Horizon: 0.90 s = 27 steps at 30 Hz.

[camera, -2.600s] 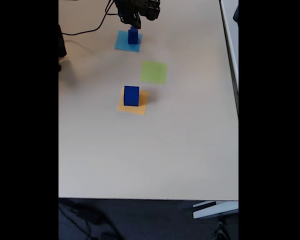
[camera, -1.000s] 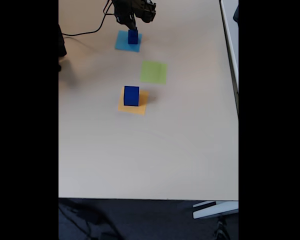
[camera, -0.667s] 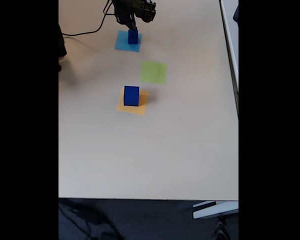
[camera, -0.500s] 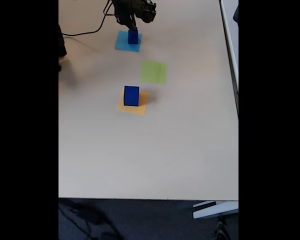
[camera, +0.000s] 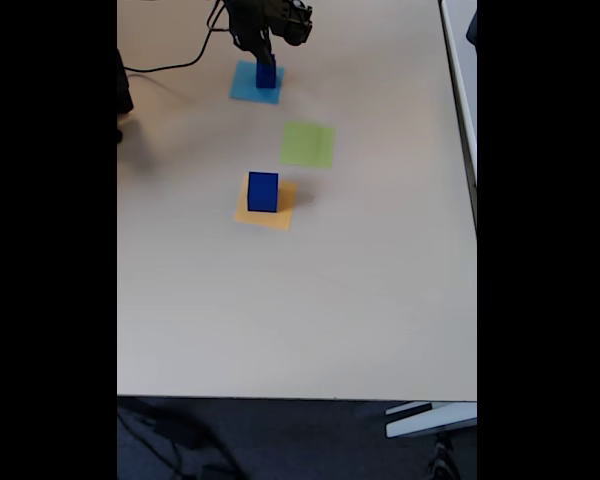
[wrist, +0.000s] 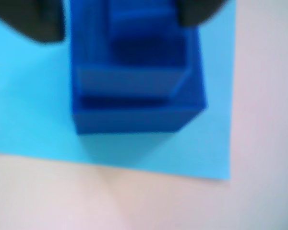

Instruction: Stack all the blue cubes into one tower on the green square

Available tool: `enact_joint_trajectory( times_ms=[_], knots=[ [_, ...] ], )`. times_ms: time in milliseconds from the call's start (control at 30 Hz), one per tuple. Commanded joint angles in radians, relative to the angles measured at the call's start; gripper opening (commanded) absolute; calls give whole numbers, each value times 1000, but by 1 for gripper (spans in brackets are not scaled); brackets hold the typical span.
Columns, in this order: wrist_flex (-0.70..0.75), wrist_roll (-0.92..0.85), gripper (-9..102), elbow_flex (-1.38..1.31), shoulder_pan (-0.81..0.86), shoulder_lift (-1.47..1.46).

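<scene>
Two dark-blue cubes stacked (wrist: 134,91) at the far side – smaller one on top, both upright. A bigger blue cube (camera: 263,191) sits upright nearer. The lime-green square (camera: 307,144) lies flat and bare between them, a bit to the right.

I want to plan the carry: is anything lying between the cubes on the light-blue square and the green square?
Nothing visible: bare table separates the blue cubes under the gripper from the green square.
</scene>
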Motion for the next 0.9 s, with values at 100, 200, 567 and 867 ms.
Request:
enact_joint_trajectory(
  times_ms=[100, 200, 567, 867],
  knots=[
    [-44, -14, 20, -54, -18, 41],
    [-78, -37, 22, -78, -25, 43],
    [-92, -328, 30, -290, 18, 140],
    [25, -607, 57, -339, 241, 202]
  ],
)
